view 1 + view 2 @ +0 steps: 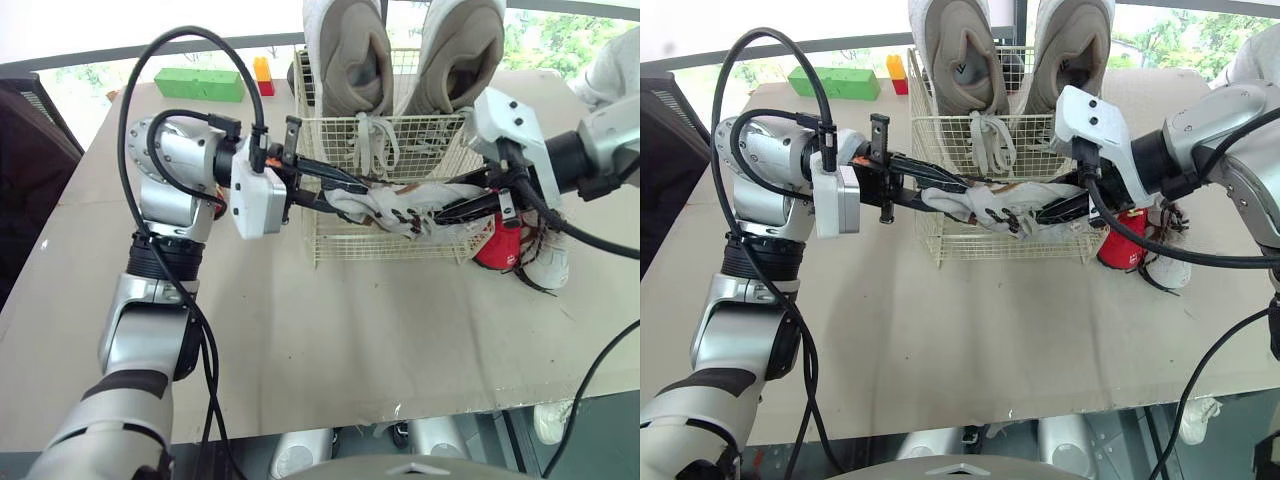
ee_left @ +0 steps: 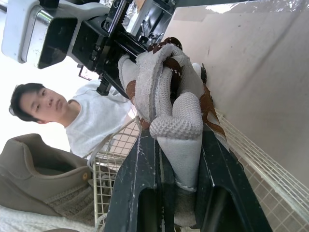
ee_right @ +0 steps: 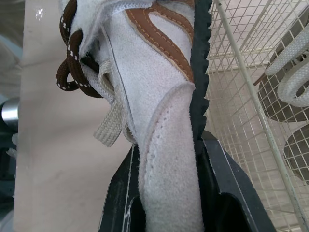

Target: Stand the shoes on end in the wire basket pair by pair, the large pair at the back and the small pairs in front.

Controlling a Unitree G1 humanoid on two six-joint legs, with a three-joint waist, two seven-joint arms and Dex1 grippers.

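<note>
Over the worktop (image 1: 300, 330), both arms meet at the front of the wire basket (image 1: 340, 150). They hold one small white shoe (image 1: 400, 205) between them.

- Left end effector (image 2: 177, 133): closed down on one end of the small shoe, both fingers pressed against its sides.
- Right end effector (image 3: 170, 142): clamped the same way on the other end, with the toothed dark sole against one finger.
- Small shoe: white with tan trim and brown laces, lying roughly level across the basket's front wall, clear of the worktop. We cannot tell whether it sits just inside the mesh or just in front of it.
- Large pair: two big beige shoes (image 1: 347, 50) (image 1: 460, 50) stand on end side by side at the back of the basket, openings facing us, pale laces hanging down.
- Right of the basket, on the worktop: a red object (image 1: 497, 245) touching another small white shoe (image 1: 548, 262) with dark laces. We can't make out what the red object is.
- Far edge of the worktop: a green block (image 1: 199, 84), and near it a yellow block (image 1: 262, 68) and a red block (image 1: 266, 88).
- Left wrist view has a person (image 2: 91, 121) in a white shirt beyond the basket.
</note>
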